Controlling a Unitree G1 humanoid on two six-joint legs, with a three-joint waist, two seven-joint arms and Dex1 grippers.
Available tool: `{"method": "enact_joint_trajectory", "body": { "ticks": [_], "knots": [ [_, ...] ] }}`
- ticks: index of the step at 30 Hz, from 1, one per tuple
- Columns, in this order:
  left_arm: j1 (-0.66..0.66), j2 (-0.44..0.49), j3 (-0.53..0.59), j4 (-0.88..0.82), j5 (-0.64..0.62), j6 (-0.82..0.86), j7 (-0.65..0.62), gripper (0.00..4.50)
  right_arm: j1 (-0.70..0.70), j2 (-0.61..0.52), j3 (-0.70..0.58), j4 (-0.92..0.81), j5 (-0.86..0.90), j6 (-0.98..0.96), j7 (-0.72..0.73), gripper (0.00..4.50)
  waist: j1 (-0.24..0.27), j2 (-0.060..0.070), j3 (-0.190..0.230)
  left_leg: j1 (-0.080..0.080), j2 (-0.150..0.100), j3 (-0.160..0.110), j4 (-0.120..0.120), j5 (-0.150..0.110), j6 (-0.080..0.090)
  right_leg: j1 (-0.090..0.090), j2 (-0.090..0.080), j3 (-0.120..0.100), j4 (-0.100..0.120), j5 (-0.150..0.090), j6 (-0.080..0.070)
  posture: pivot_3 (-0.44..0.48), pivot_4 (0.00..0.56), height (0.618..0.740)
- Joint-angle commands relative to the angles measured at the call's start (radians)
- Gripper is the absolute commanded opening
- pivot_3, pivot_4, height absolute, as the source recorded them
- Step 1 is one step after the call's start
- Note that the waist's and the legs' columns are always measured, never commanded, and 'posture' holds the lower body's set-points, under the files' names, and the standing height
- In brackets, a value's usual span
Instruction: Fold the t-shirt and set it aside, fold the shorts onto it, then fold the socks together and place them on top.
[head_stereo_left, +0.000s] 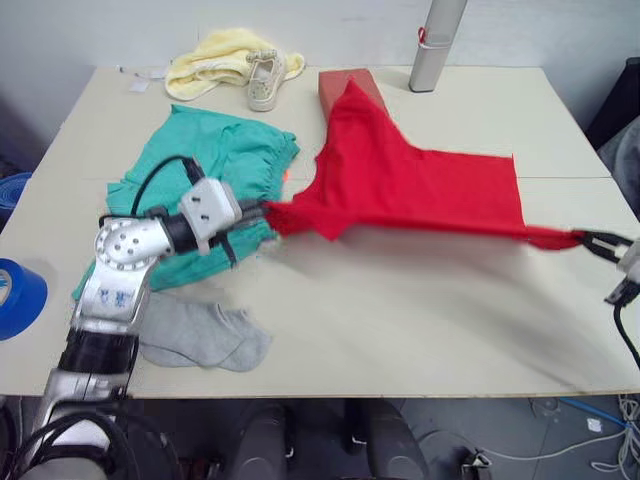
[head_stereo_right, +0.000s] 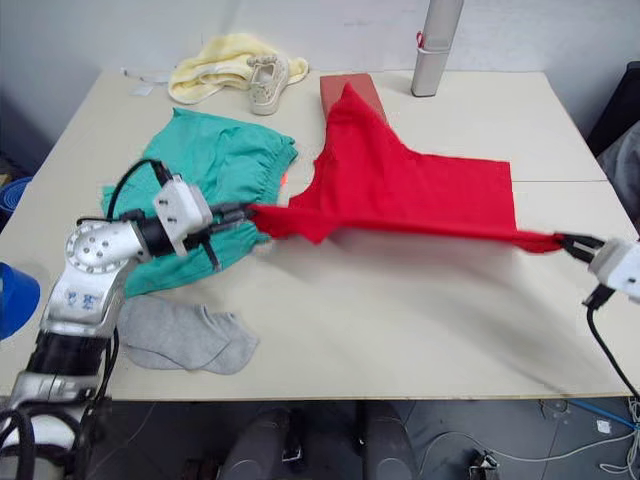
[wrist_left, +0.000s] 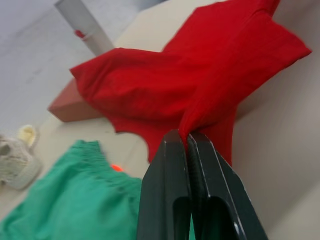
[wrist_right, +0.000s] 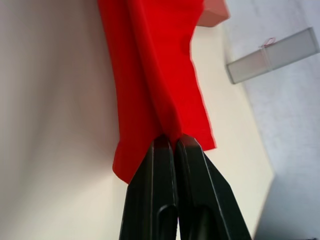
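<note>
Both pincers clamped on t-shirt (head_stereo_left: 410, 185), left pincer (wrist_left: 186, 142), right pincer (wrist_right: 170, 142), box (head_stereo_left: 338, 84) partly hidden.

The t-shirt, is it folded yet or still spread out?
Not neatly folded: the t-shirt hangs stretched between the left tool and right tool, both shut on its edge, far part draped over the brick-red box.

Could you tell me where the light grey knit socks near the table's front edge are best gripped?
Probably at the right end of the light grey knit socks, coming from above on the robot's left: they lie flat, and that end is clear of the left arm and the teal-green fabric shorts.
</note>
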Motion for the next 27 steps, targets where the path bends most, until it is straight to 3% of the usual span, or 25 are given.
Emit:
{"method": "enact_joint_trajectory", "body": {
  "ticks": [1, 4, 9, 15, 23, 27],
  "knots": [
    [0.092, 0.07, -0.018, -0.168, -0.031, 0.146, -0.055, 0.0, 0.067, -0.023, -0.054, 0.001, 0.062, -0.012, 0.05, 0.05, 0.001, 0.0, 0.0, 0.005, 0.0, 0.001, -0.001, 0.0, -0.001, 0.004, 0.0, 0.001, 0.0, 0.0, -0.001, 0.0, 0.15, 0.74],
    [0.168, 0.117, -0.045, -0.251, -0.039, 0.223, -0.095, 0.0, 0.125, -0.021, -0.063, -0.005, 0.082, -0.006, 0.07, 0.05, 0.001, 0.001, 0.0, 0.015, 0.002, 0.0, -0.003, -0.003, -0.002, 0.013, -0.002, 0.002, -0.002, -0.002, -0.003, 0.0, 0.15, 0.74],
    [0.203, 0.15, -0.061, -0.317, -0.089, 0.283, -0.164, 0.0, 0.161, -0.017, -0.078, -0.021, 0.078, -0.007, 0.046, 0.05, -0.001, 0.001, -0.001, 0.017, 0.004, 0.001, -0.003, -0.004, -0.004, 0.014, -0.002, 0.003, -0.001, -0.003, -0.005, 0.0, 0.15, 0.74],
    [0.251, 0.205, -0.079, -0.37, -0.167, 0.378, -0.254, 0.0, 0.307, 0.007, -0.085, -0.13, 0.104, -0.001, 0.068, 0.05, 0.0, 0.002, -0.001, 0.02, 0.008, 0.002, -0.003, -0.006, -0.007, 0.015, 0.001, 0.003, 0.0, -0.006, -0.009, 0.0, 0.15, 0.74],
    [0.308, 0.234, -0.127, -0.456, -0.211, 0.465, -0.285, 0.0, 0.557, 0.035, -0.107, -0.32, 0.124, 0.07, 0.044, 0.05, 0.001, 0.002, -0.001, 0.021, 0.009, 0.002, -0.003, -0.007, -0.008, 0.015, 0.002, 0.003, 0.001, -0.007, -0.011, 0.0, 0.15, 0.74],
    [0.306, 0.232, -0.134, -0.463, -0.203, 0.476, -0.269, 0.0, 0.611, 0.041, -0.122, -0.352, 0.08, 0.105, -0.002, 0.05, 0.001, 0.003, -0.001, 0.022, 0.01, 0.002, -0.003, -0.007, -0.008, 0.016, 0.003, 0.004, 0.001, -0.007, -0.011, 0.0, 0.15, 0.74]
  ]
}}
